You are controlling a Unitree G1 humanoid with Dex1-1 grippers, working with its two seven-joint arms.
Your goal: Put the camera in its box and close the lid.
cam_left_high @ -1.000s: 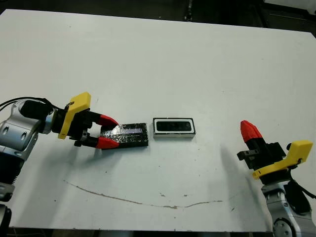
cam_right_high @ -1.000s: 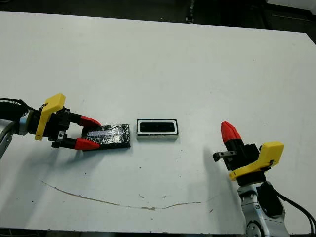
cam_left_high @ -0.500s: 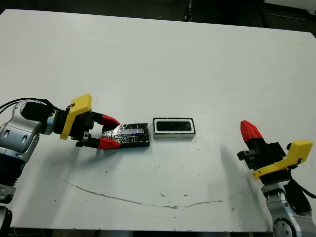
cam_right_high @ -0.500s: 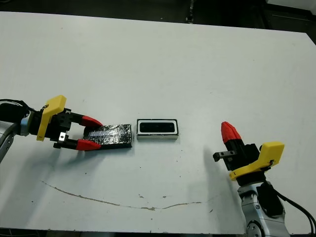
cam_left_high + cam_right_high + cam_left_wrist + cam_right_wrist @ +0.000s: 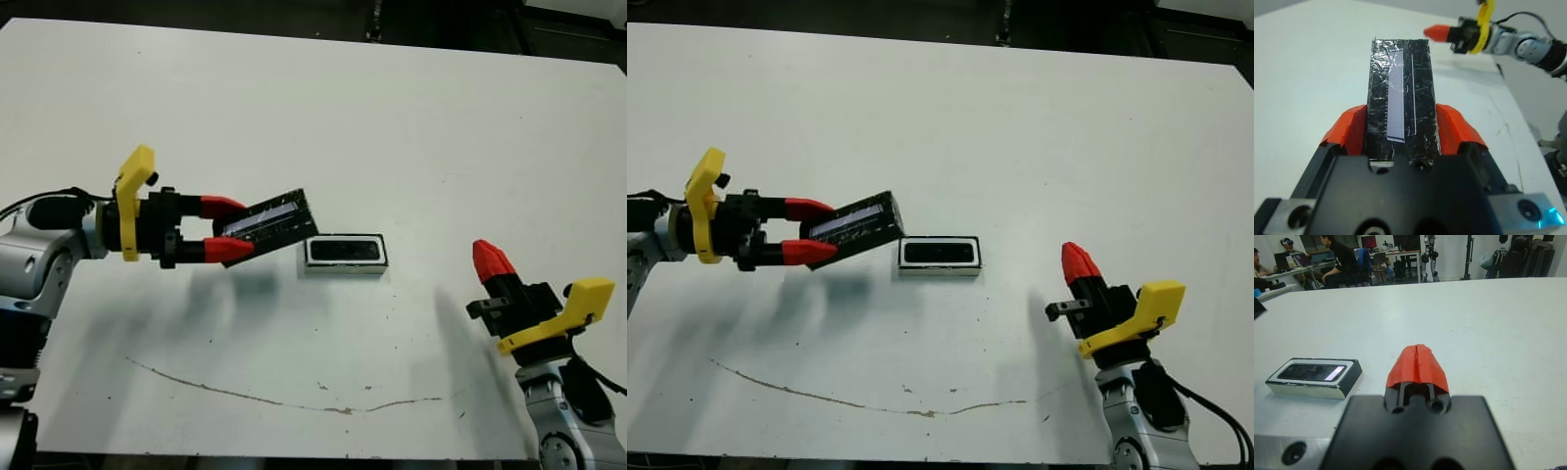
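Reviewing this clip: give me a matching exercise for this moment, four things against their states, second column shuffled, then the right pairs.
Things:
1. lid
2. box
3. camera
4. right gripper

States:
A. shut on nothing, off to the robot's right of the box
B. lying inside the box
C. tilted, clear of the table, clamped in the left gripper
D. uncovered, resting on the table

Pairs: 1-C, 2-D, 3-B, 4-A
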